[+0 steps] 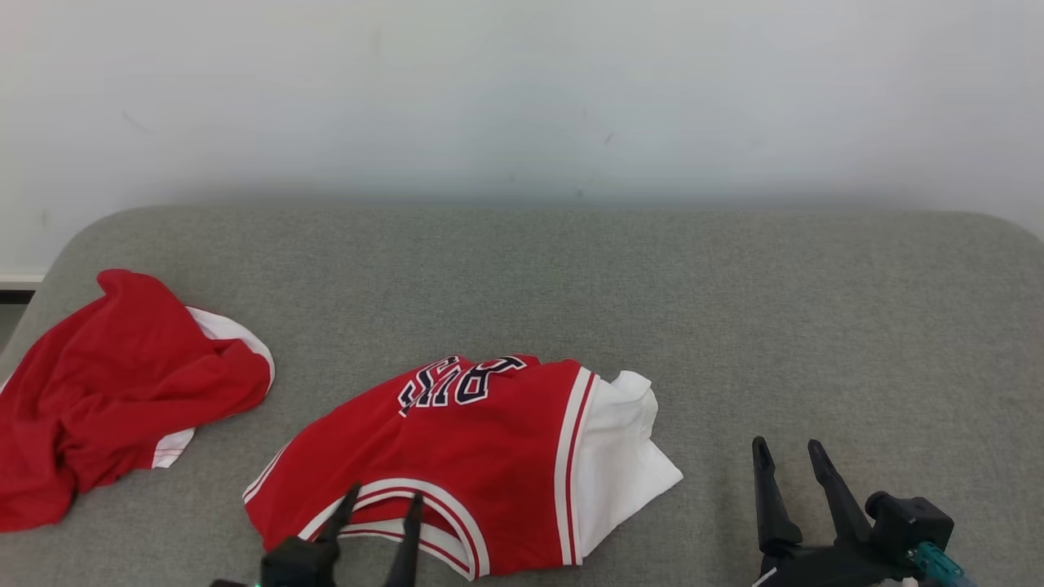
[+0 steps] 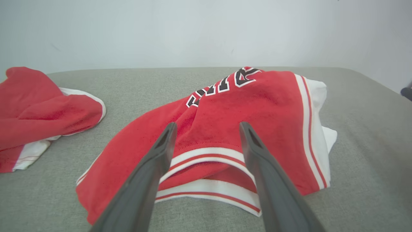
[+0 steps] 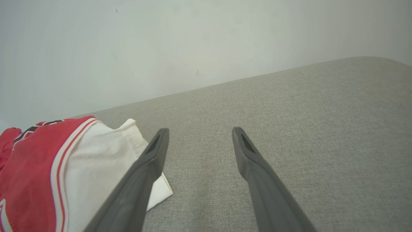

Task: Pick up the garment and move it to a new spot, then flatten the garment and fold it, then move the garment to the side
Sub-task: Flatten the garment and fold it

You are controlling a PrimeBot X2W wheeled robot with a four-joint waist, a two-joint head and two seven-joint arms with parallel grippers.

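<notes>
"Hovering over the near hem, the left gripper [image 1: 383, 495] has its two dark fingers spread wide with nothing between them. I cannot tell whether the tips touch the cloth."

"And the right gripper [image 1: 788, 447]?"

"It's at the near edge too, off to the right. Its fingers are parted and empty above the bare grey surface [image 1: 571, 277], clear of the cloth."

"Where is the garment [image 1: 481, 456]?"

"Directly under and just beyond the left fingers, at the front middle of the surface. It's red with white and red trim, and it lies crumpled. A white panel [image 1: 624, 456] is folded out on its right side, its corner pointing toward the right gripper. The dark lettering [image 1: 461, 381], edged in white, sits along the far edge."

"Anything farther off?"

"A second red cloth [image 1: 106, 383] with white trim lies bunched by the left edge, apart from the garment. Behind it all stands a pale wall [image 1: 522, 98]."
</notes>
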